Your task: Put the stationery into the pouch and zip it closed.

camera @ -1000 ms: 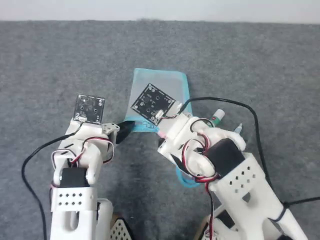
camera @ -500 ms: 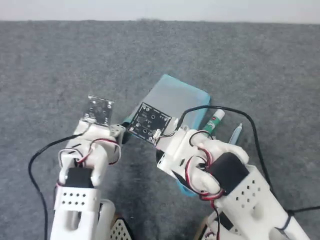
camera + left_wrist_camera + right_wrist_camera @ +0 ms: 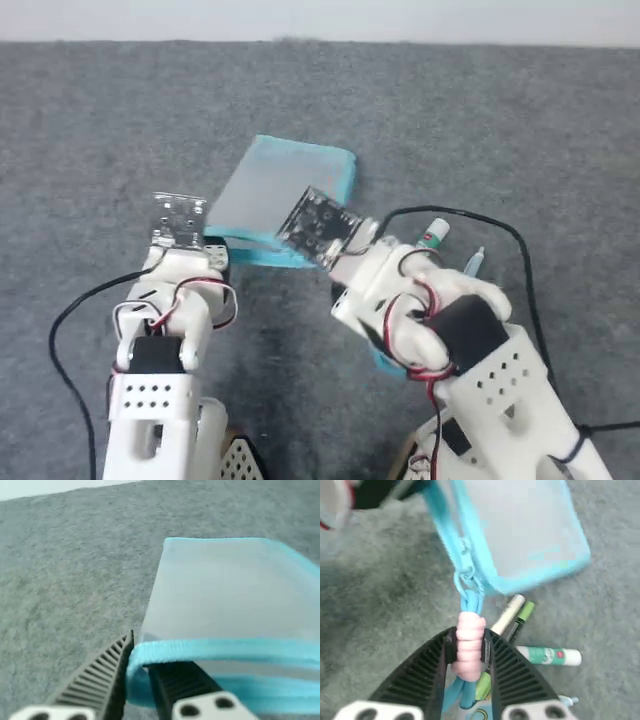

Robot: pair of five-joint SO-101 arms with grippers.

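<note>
The pouch (image 3: 285, 180) is translucent with light blue trim and lies at the table's middle. My left gripper (image 3: 137, 680) is shut on its blue zipper edge (image 3: 210, 649) at one corner; in the high view that gripper (image 3: 225, 250) sits at the pouch's near left end. My right gripper (image 3: 468, 650) is shut on the pink zipper pull (image 3: 470, 639), whose blue cord runs to the slider (image 3: 465, 575). A white pen (image 3: 507, 614), a green marker (image 3: 522, 616) and a glue stick (image 3: 548, 656) lie on the mat beside the pouch (image 3: 520, 530).
Grey felt mat (image 3: 500, 130) covers the table, with a white wall edge at the back. The glue stick (image 3: 434, 233) and a pen (image 3: 474, 262) lie right of the right arm. A black cable (image 3: 515, 260) loops over them.
The pouch has swung and shifted left, its far end now pointing away to the right. The left gripper moved a little left and shut on the edge; the right arm stayed almost still with the pull.
</note>
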